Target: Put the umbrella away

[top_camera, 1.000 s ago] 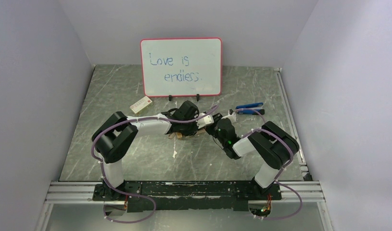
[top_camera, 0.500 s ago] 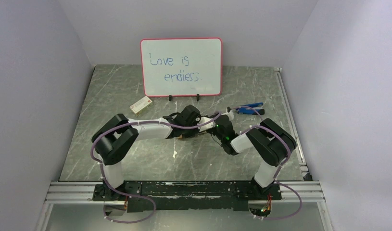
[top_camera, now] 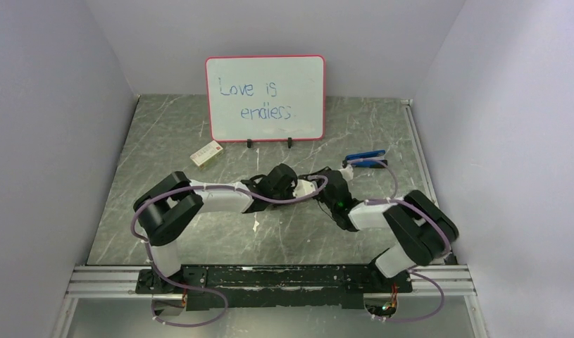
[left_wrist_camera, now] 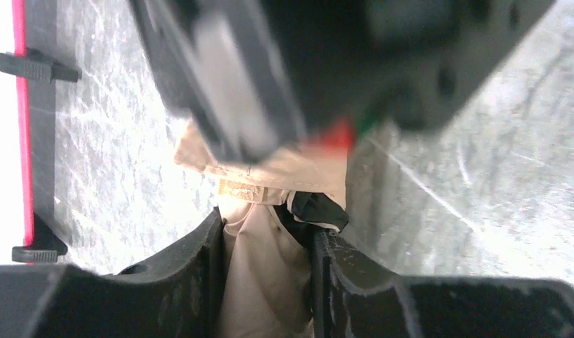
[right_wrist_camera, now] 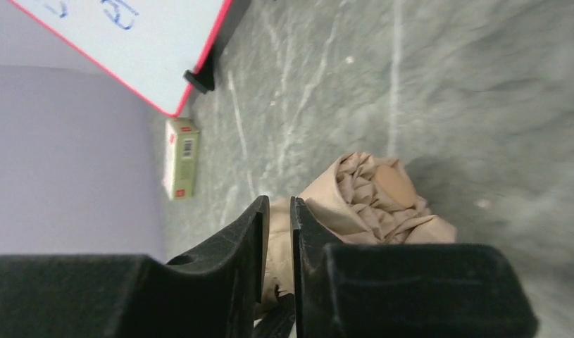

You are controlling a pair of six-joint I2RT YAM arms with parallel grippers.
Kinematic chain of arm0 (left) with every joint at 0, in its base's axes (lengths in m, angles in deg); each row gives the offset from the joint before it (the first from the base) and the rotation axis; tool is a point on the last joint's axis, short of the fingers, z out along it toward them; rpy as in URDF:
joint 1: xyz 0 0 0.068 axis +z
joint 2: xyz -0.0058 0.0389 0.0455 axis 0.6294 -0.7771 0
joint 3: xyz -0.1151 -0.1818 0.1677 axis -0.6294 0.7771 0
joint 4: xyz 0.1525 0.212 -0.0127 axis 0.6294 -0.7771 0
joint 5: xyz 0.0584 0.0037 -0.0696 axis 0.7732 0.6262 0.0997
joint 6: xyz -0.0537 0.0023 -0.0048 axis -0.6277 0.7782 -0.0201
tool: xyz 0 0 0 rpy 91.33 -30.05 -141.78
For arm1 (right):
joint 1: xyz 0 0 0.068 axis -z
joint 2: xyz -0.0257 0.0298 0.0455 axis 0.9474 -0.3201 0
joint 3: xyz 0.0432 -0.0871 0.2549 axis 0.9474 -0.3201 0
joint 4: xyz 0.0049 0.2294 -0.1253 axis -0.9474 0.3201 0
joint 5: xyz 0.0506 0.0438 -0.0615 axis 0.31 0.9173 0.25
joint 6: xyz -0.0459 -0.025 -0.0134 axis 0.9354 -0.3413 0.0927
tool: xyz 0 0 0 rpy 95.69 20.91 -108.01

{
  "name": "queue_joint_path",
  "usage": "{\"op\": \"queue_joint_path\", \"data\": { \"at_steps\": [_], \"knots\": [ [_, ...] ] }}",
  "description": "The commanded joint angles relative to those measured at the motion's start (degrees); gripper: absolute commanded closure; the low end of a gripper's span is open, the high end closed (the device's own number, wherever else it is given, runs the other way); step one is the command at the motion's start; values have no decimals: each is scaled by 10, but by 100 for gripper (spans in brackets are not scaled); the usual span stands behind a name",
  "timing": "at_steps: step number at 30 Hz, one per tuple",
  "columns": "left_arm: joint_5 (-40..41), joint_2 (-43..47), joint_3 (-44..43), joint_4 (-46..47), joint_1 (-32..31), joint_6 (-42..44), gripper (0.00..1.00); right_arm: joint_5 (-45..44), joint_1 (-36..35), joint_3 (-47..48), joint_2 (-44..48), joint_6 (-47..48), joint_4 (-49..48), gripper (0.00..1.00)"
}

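The umbrella (left_wrist_camera: 259, 282) is a soft, light, floppy bundle, low in the middle of both wrist views. The left claw (left_wrist_camera: 267, 227) pinches its cloth. The right claw (right_wrist_camera: 278, 205) holds nothing. Cloth may slip, so grab the thick middle

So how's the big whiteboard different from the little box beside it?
The whiteboard stands upright; the box lies flat on the table. The whiteboard is far bigger than the box. The whiteboard carries blue handwriting; the box shows a barcode. Both are pale with red trim and sit at the far side.
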Motion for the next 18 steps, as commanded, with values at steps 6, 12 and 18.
{"op": "queue_joint_path", "data": {
  "at_steps": [6, 12, 18],
  "knots": [
    [-7, -17, 78, -62, -17, 37, 95, -160, 20, -20, 223, 138, 259, 72],
    [10, 19, 117, -16, -32, 70, 95, -187, 33, -16, 320, 194, 342, 70],
    [34, 84, 164, 54, -45, 82, 88, -140, 37, 6, 358, 290, 372, 68]
  ]
}}
